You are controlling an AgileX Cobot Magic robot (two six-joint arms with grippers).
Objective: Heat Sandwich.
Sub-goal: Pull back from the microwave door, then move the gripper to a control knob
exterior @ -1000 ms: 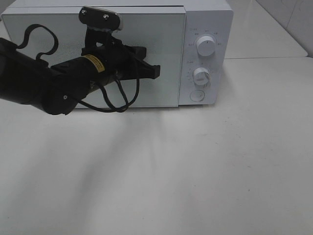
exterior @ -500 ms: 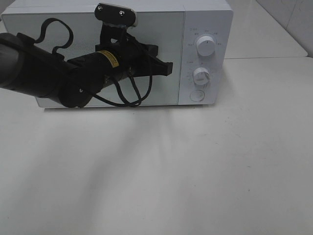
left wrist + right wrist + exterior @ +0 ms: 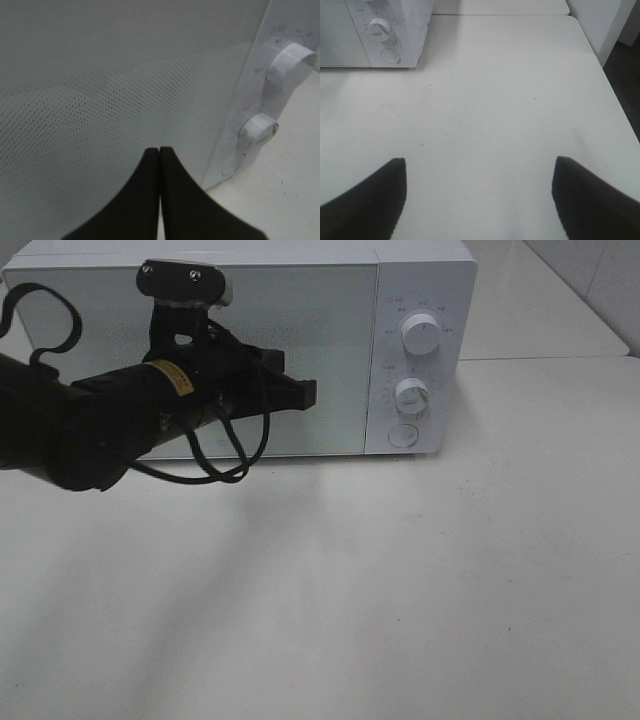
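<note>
A white microwave [image 3: 300,300] stands at the back of the table with its door shut. It also shows in the left wrist view [image 3: 100,75] and in the right wrist view [image 3: 395,25]. The sandwich is not in view. My left gripper [image 3: 308,392] is shut and empty, just in front of the door's right part, left of the knobs. In the left wrist view [image 3: 159,150] its fingertips press together near the mesh window. My right gripper [image 3: 479,170] is open and empty over bare table, out of the exterior high view.
The microwave's control panel carries an upper knob [image 3: 421,335], a lower knob [image 3: 411,396] and a round button [image 3: 403,435]. The white table [image 3: 400,590] stretches in front. Its right edge [image 3: 615,100] shows in the right wrist view.
My left arm swung right toward the door's edge, then drew back to the left and a little down. The gripper stayed shut. The microwave has not moved.
</note>
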